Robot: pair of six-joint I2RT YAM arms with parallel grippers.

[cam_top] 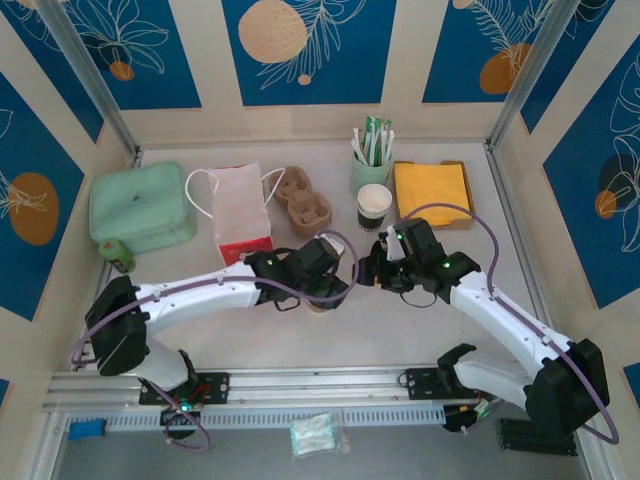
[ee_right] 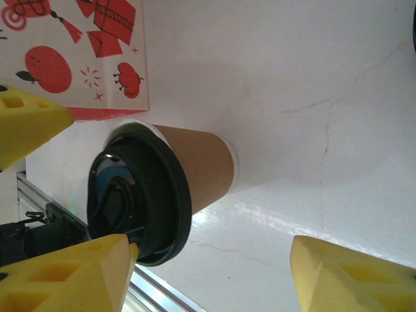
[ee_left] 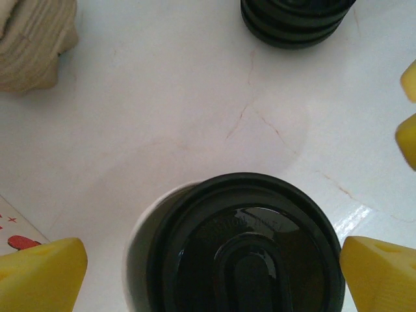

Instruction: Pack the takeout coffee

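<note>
Brown paper takeout coffee (ee_right: 195, 166) stands upright on the white table (ee_right: 312, 78), near and right of the red-and-white bag (ee_right: 71, 58). We see the left gripper (ee_left: 213, 250) spread wide around its lid (ee_left: 244, 214), the right gripper (ee_right: 211, 247) parted and empty beside it.

coffee cup (ee_left: 242, 253): bottom edge of the left wrist view is cutting through its lid.
dark round thing (ee_left: 292, 19): top edge is cropping it, leaving too little to name.
cardboard tray (ee_left: 29, 39): blurring, running off the upper left corner.
bag (ee_right: 78, 52): top and left edges are cropping it in the right wrist view.
packet (cam_top: 315, 435): lying bottom centre, too small to identify.
</note>
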